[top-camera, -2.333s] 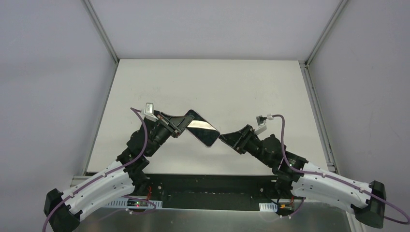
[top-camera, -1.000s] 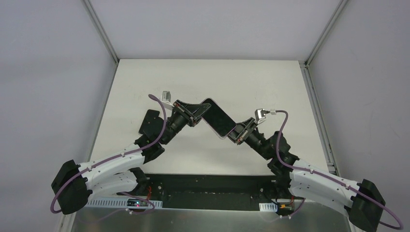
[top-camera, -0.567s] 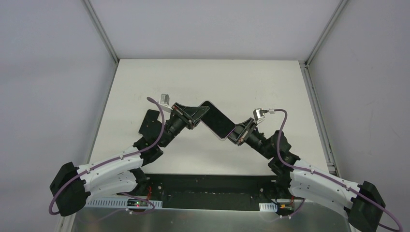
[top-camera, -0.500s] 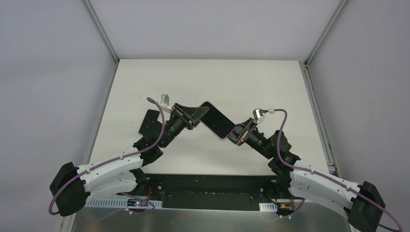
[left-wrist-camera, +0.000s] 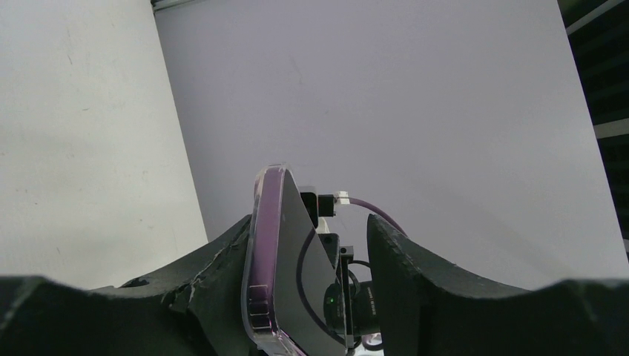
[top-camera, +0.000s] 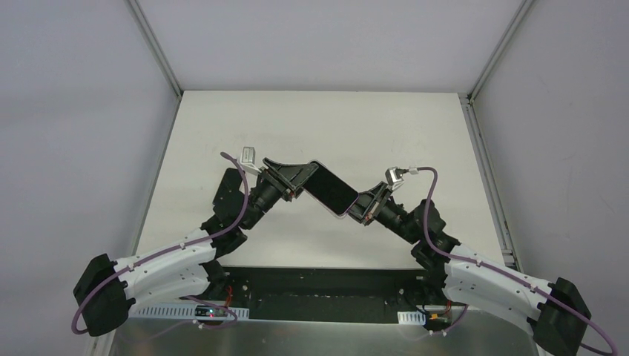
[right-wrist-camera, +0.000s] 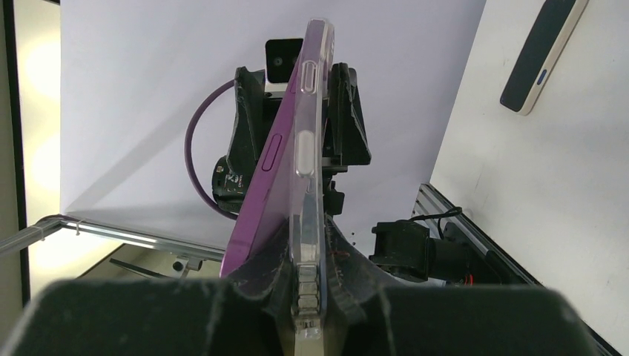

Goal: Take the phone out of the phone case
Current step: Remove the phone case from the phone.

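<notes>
The phone (top-camera: 331,190), in its case (right-wrist-camera: 308,148), hung over the table (top-camera: 326,126), slanting from 10 to 4 o'clock. The right gripper (top-camera: 361,205) pinched the case at 4 o'clock; the left gripper (top-camera: 297,178) straddled the other end, fingers apart.

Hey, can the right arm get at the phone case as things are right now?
Looks like yes. The right gripper is pinched on the near edge of the clear phone case, which is up in the air. The left gripper sits at the far end, so that edge seems free.
</notes>
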Available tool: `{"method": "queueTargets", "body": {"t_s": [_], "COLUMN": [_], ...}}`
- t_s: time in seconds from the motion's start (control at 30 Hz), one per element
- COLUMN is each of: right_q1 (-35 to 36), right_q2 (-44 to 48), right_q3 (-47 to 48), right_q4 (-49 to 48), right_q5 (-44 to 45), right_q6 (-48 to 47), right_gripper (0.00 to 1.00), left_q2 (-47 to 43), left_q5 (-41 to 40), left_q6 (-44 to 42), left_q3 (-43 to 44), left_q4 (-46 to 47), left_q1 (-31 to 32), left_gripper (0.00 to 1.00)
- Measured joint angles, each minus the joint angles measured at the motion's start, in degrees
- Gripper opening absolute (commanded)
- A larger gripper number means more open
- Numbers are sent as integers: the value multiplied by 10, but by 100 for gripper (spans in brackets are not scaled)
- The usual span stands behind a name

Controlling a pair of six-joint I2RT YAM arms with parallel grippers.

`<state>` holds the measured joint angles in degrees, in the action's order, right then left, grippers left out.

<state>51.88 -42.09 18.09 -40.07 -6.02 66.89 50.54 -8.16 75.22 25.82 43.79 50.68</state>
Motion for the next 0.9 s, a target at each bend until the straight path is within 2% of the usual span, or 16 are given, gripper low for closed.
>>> {"method": "queueTargets", "body": {"t_s": [0.33,0.37,0.5,0.67,0.77,0.9], "right_q1": [-2,-2,-3,-5,-15,-37], "right_q2": [0,0,0,7,40,106], "right_q3": [0,0,0,-2,-9,-9], "right_q4": [0,0,0,10,48,155], "right_q5": [-12,-13,-20,-21,-21,-14], "right_q6": [5,5,7,9,11,8], "right_gripper": [0,0,0,0,0,0], "left_q2": [-21,-22,-42,-101,-165,-206], "left_q5": [-28,-29,-37,-78,-101,-112], "left_q6": [-27,-30,-53,-113,-188,-316], "left_q3": [-25,-26,-35,-57,-51,49], "left_q4": [0,1,0,-6,-66,-236], "left_q1": [0,0,0,0,0,0], "left_gripper": [62,64,83,91,92,91]}}
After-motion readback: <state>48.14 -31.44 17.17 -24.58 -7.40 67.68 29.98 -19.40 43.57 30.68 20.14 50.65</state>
